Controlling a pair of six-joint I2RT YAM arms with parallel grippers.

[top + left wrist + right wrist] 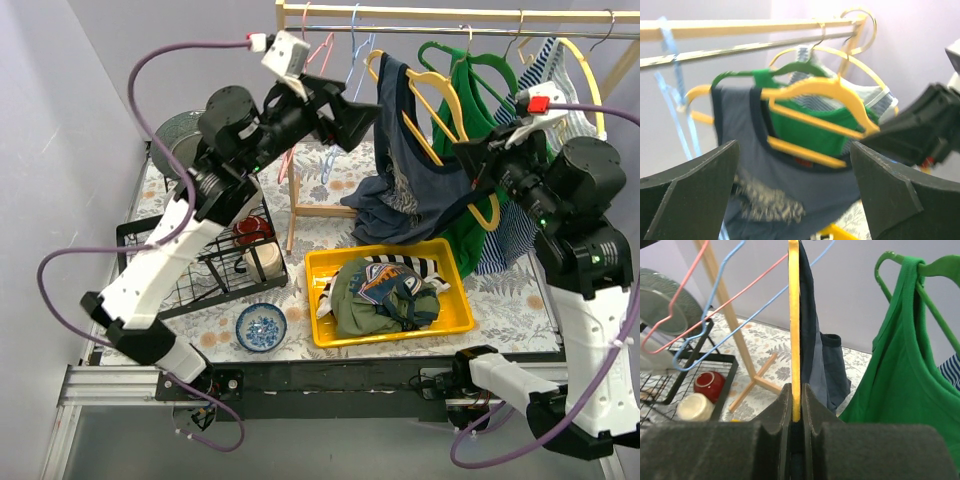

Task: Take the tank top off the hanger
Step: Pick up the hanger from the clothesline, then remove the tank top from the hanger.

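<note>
The tank top [405, 185] is navy with a pale print and hangs from a yellow hanger [440, 100] on the metal rod. My left gripper [362, 128] is open, just left of the tank top and not touching it. In the left wrist view, the tank top [790, 185] and the hanger [815, 90] fill the space beyond its spread fingers [715, 170]. My right gripper [470, 165] is shut on the hanger's lower right end. The right wrist view shows the hanger [795, 340] edge-on between the closed pads, with the tank top [825, 365] draped on its right.
A green top [465, 95] on a green hanger and a striped top [545, 60] hang further right. Empty pink and blue hangers [335, 60] hang to the left. Below are a yellow bin [320, 265] of clothes, a black wire rack [140, 235] with bowls, and a blue bowl [262, 327].
</note>
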